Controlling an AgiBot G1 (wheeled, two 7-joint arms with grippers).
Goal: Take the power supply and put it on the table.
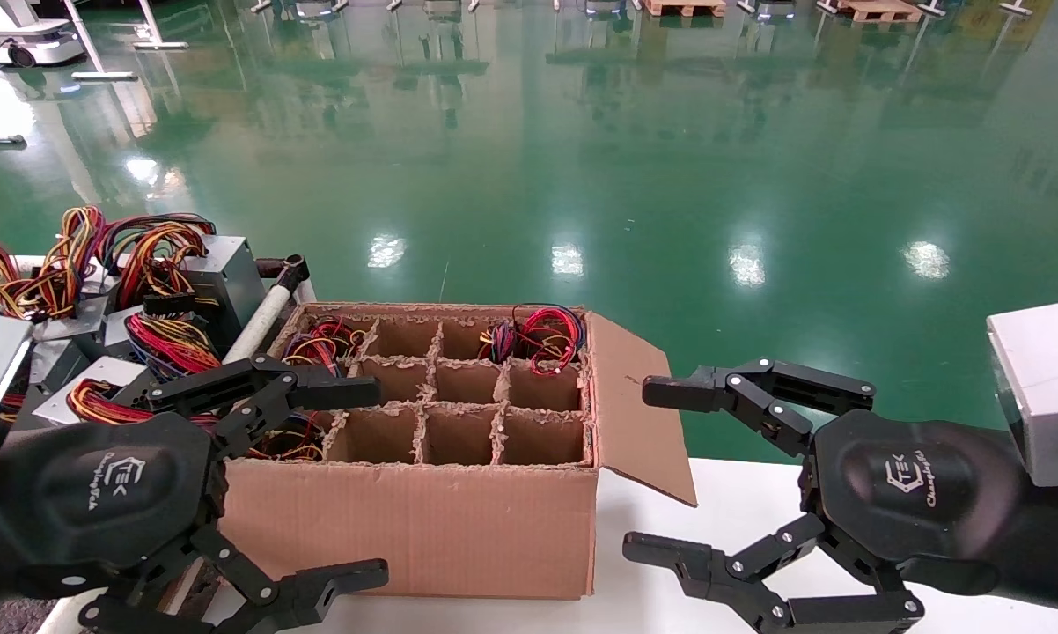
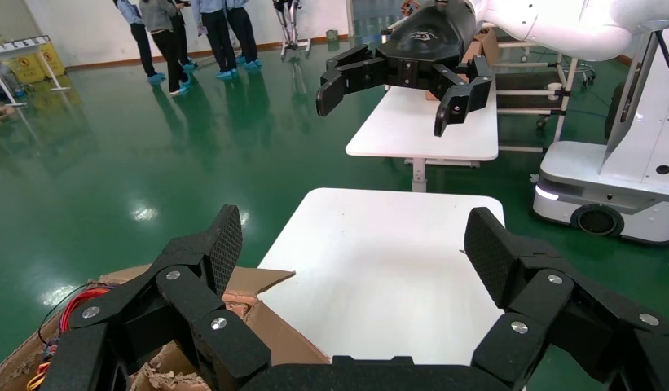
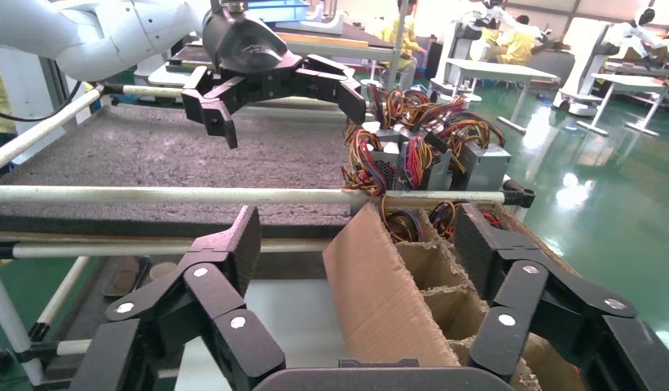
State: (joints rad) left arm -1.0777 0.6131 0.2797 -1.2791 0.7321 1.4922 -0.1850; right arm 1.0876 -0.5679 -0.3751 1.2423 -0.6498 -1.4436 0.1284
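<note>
**Both grippers empty beside carton**

Left gripper stood spread wide, empty, at the 9 o'clock end of the cardboard box. Right gripper hung slightly less wide over the white tabletop at 3 o'clock. Power supplies lay heaped on the dark table at 10 o'clock; wires showed in four box cells.
</note>
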